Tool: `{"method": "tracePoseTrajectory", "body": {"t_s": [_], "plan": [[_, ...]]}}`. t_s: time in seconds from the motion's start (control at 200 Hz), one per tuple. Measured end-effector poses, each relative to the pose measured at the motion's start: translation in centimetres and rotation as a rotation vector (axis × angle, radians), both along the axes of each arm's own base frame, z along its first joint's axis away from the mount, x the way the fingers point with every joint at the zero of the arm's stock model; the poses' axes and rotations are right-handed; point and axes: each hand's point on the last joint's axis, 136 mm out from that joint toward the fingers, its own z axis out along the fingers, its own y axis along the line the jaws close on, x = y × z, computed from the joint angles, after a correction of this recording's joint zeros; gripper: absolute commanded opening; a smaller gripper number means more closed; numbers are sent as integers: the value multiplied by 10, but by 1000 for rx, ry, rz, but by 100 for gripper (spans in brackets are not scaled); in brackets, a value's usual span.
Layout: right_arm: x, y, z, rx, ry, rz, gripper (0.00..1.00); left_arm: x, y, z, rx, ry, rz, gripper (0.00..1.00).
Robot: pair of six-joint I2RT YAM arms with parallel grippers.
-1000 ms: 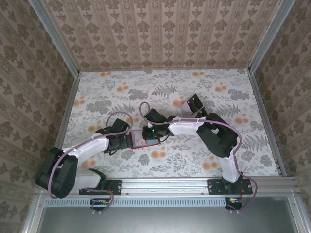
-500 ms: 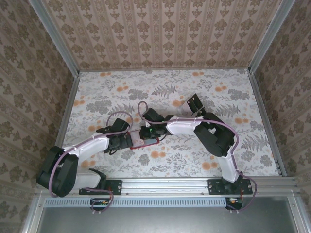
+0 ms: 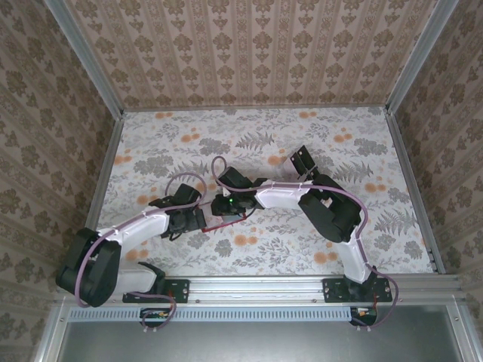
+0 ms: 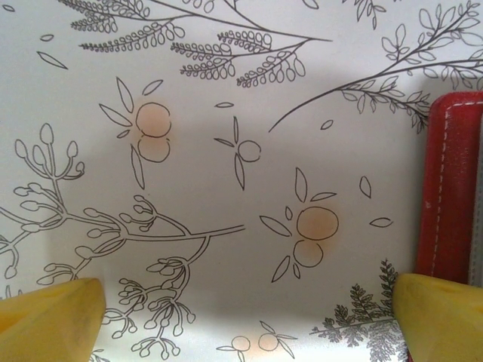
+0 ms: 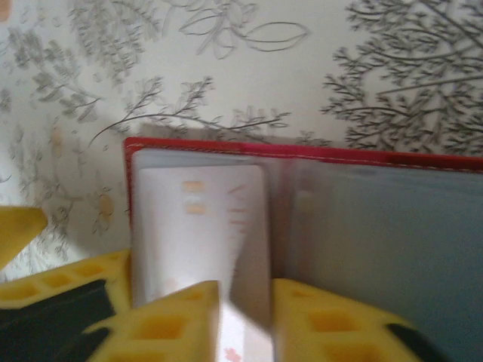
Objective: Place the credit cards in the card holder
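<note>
The card holder lies open on the flowered cloth, red outside with grey pockets inside. A pale credit card sits in its left pocket, and the card's near end reaches back between my right gripper's yellow fingers. My right gripper stands a little open, with a pale gap beside the card. In the top view it covers most of the holder. My left gripper is wide open over bare cloth, its right fingertip beside the holder's red edge.
A small black thing lies on the cloth behind the right arm; what it is I cannot tell. Papered walls close in the table on three sides. A metal rail runs along the near edge.
My right gripper has slid left over the card holder and now hides most of it. Its fingers have parted. The left arm has not moved.
</note>
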Motion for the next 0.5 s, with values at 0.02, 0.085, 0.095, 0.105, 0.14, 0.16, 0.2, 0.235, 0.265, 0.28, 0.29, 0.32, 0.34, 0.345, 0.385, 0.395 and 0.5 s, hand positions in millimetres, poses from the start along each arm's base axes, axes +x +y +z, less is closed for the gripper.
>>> {"method": "tracePoseTrajectory", "body": {"t_s": [0.02,0.085,0.095,0.105,0.14,0.16,0.2,0.235,0.265,0.28,0.29,0.32,0.34,0.345,0.385,0.395,0.5], "plan": [[0,0,2,3,-3,1,36,0,0,1,-2,-4,0,100],[-2,-3,9,11,-14,1,36,1,0,7,-13,-23,1,100],[-2,-4,10,12,-15,0,36,1,0,8,-15,-27,2,100],[-2,-4,11,13,-16,1,36,2,0,10,-17,-31,2,100],[-2,-7,15,17,-20,-3,36,2,1,13,-24,-45,4,100],[-2,-9,17,19,-22,-4,35,3,1,15,-28,-51,7,100],[-2,-12,20,22,-27,-6,34,4,2,18,-33,-62,10,100],[-1,-15,21,23,-28,-11,33,4,2,20,-36,-68,13,100],[0,-18,20,20,-28,-16,32,4,3,21,-37,-69,16,100],[0,-20,19,19,-27,-19,31,4,3,21,-37,-70,16,100],[1,-21,18,17,-27,-21,31,3,3,21,-37,-70,16,100],[2,-26,15,11,-22,-27,29,3,4,21,-37,-70,16,100],[2,-28,12,7,-19,-33,28,3,4,21,-36,-69,16,100],[2,-30,11,4,-17,-35,28,3,4,21,-35,-69,17,100],[1,-37,4,-14,-7,-44,26,3,4,21,-33,-68,17,100],[1,-39,1,-20,-4,-46,26,3,4,21,-33,-68,17,100],[0,-49,-8,-31,3,-61,23,3,5,21,-32,-67,19,100]]}}
